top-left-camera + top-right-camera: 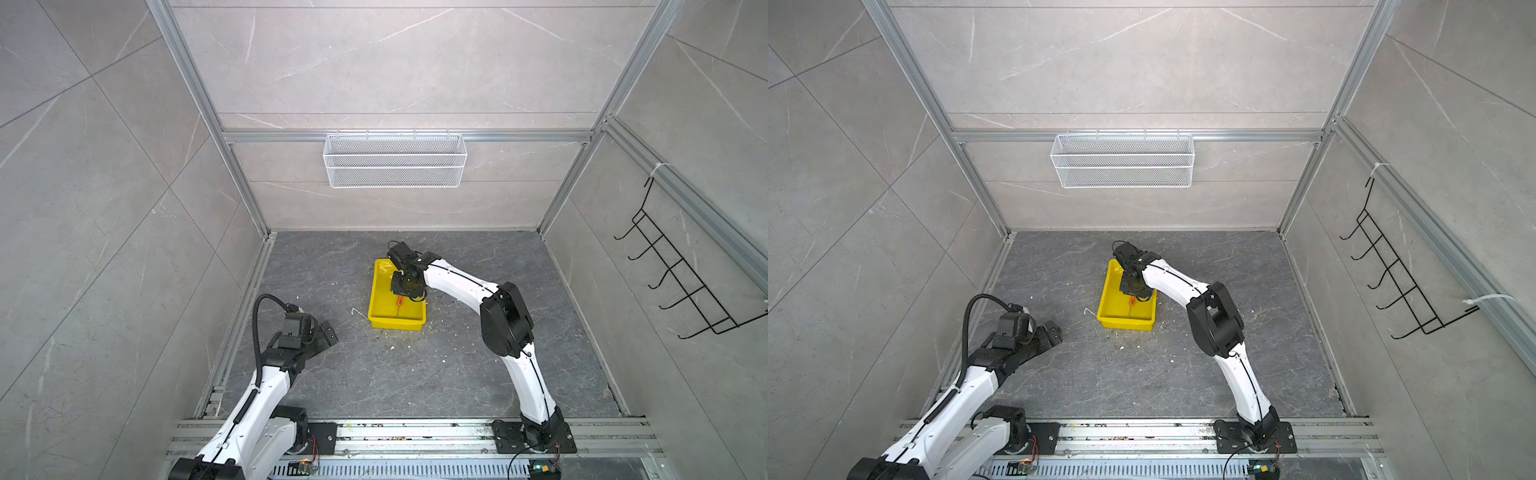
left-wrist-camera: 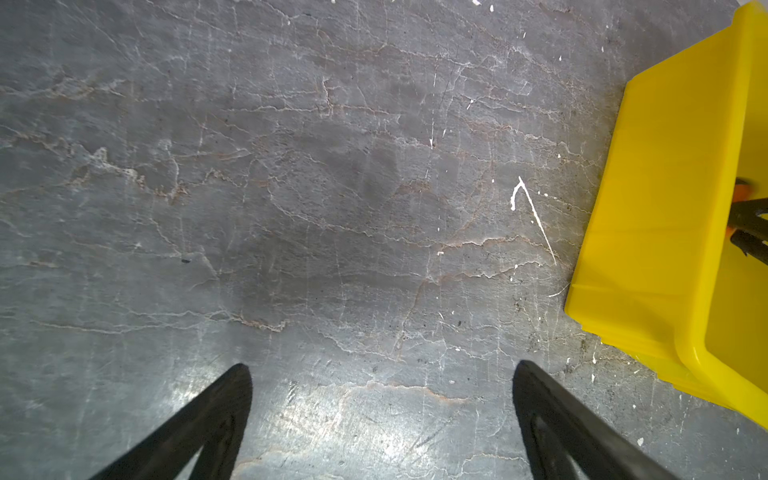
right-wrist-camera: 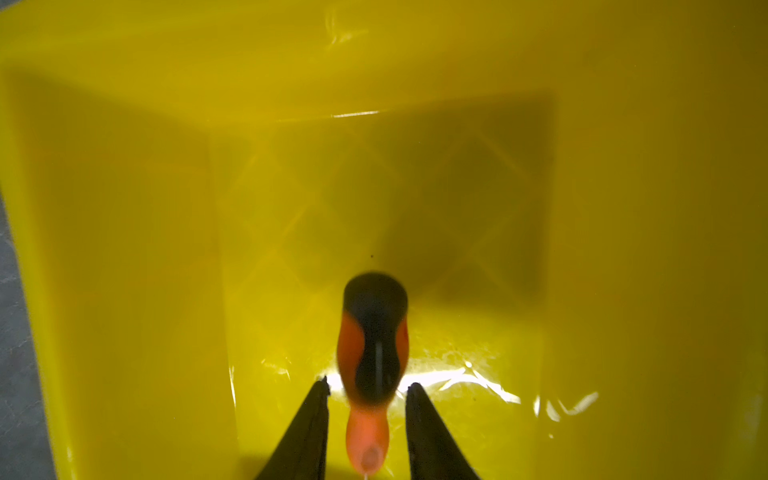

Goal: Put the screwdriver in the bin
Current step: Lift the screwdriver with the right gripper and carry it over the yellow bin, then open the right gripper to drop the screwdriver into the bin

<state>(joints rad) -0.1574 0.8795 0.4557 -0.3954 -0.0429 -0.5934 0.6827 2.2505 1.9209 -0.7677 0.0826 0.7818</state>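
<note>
As both top views showed, the bin [image 1: 395,323] [image 1: 1124,323] stood on the grey surface [image 1: 457,374] [image 1: 1163,374] near its middle. The right gripper [image 1: 404,287] [image 1: 1133,290] reached down into it. Only a short orange piece of the screwdriver [image 1: 400,300] [image 1: 1132,301] showed, inside the bin just below that gripper. The left gripper [image 1: 326,332] [image 1: 1052,330] was well apart from the bin, low over the surface.

Left wrist view: left gripper [image 2: 382,368] spread wide, nothing between its fingers, bare surface [image 2: 291,208] beneath. Bin [image 2: 665,187] at the edge of the picture, with a sliver of orange screwdriver [image 2: 742,190] inside it.

Right wrist view: bin [image 3: 124,249] walls on all sides. The screwdriver [image 3: 374,332], blurred, lay in line with the right gripper [image 3: 370,384]. Its black cap end pointed away and its narrow orange end ran back between the fingers. The jaws stood slightly parted about the handle, a strip of yellow showing beside one finger. Contact at the other finger could not be told, nor whether the tool rested on the bin floor.
</note>
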